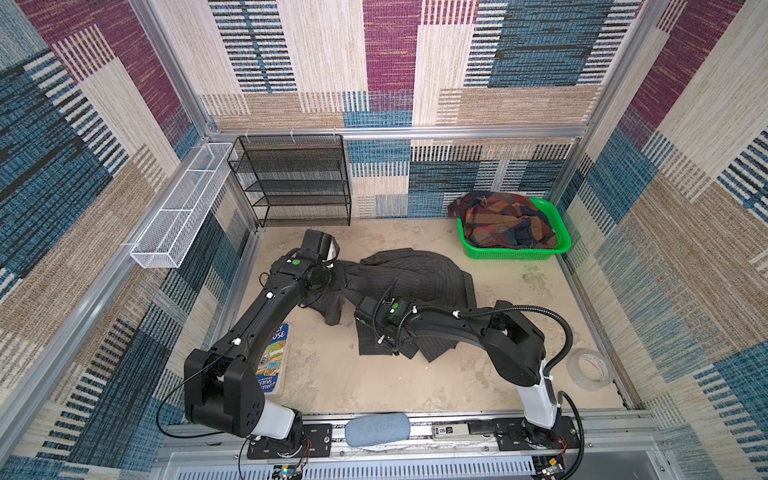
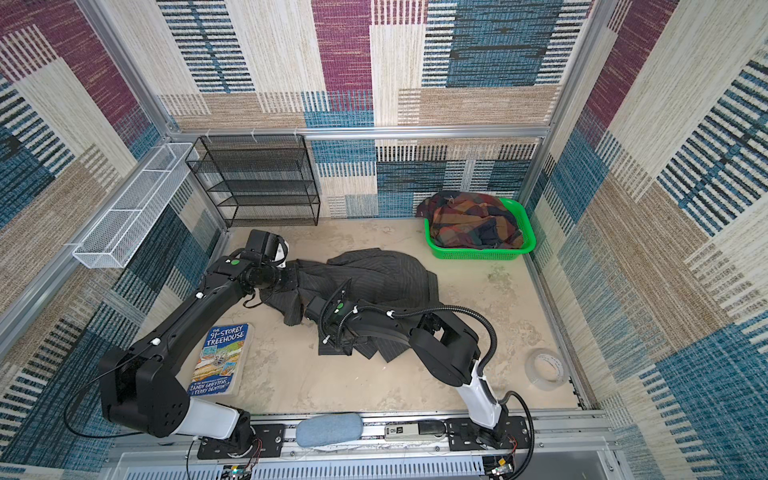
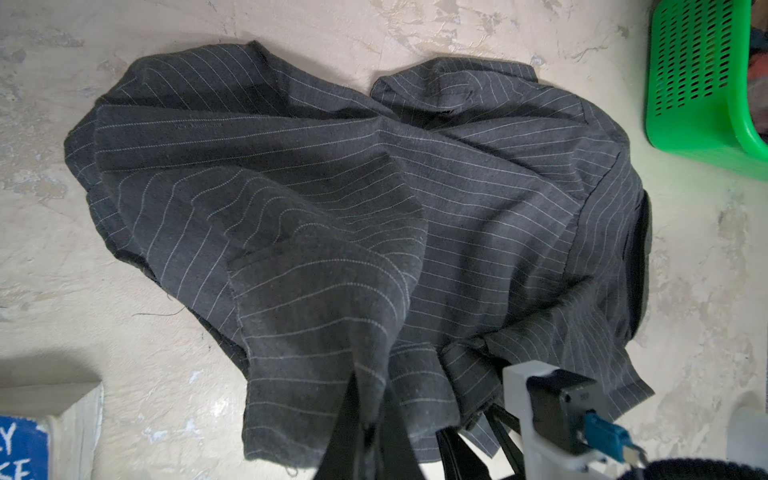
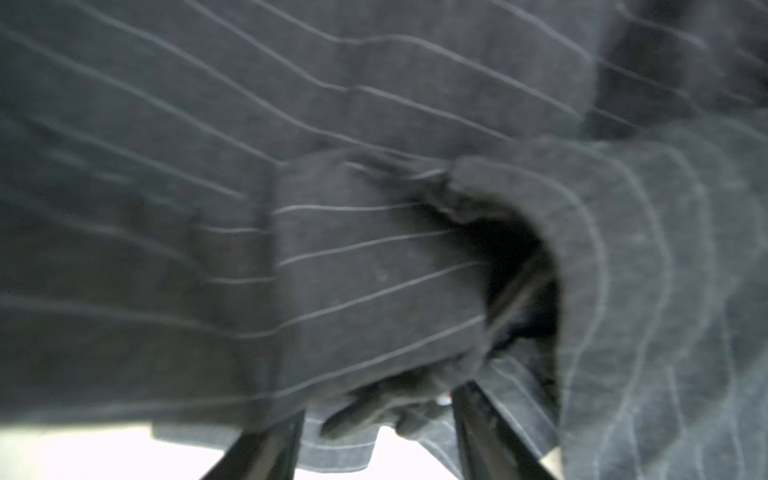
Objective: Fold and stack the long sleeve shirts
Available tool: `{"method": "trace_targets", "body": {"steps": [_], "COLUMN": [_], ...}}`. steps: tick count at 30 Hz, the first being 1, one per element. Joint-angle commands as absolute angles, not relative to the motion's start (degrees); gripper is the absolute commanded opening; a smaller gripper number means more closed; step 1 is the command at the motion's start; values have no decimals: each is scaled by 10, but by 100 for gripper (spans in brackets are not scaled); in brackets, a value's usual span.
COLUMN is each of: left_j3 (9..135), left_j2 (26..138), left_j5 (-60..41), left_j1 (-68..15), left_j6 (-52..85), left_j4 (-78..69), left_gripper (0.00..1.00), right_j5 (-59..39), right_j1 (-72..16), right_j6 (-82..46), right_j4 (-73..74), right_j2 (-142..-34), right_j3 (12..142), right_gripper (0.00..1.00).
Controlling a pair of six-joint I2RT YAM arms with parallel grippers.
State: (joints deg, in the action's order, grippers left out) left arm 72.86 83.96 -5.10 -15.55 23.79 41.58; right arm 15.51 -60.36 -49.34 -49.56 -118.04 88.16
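Matt woven cloth pinstripe shirt (image 3: 374,187), glossy perforated plastic basket (image 1: 515,251), metal mesh shelf (image 1: 299,183), rough mottled tabletop (image 1: 374,374)

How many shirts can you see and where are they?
2. The pinstriped shirt lies crumpled mid-table; the plaid shirt is bunched in the green basket. Another could be hidden beneath it.
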Motion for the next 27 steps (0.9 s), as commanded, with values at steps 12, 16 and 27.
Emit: {"method": "trace_targets", "body": {"steps": [12, 16, 27], "left_j3": [720, 723, 717], "left_j2": [834, 834, 827], "left_j5": [-45, -34, -33], "left_j1": [-156, -155, -157], "left_j6": [239, 238, 245], "left_j4": [407, 407, 406], "left_gripper": [0, 0, 0], "right_j5": [187, 134, 69], "right_j1": [-599, -587, -436], "right_j6": [-489, -455, -325], "right_j4": [-500, -497, -479], "right_j2": [-1009, -886, -748], "right_j3": [802, 763, 817], "right_gripper": [2, 0, 0]}}
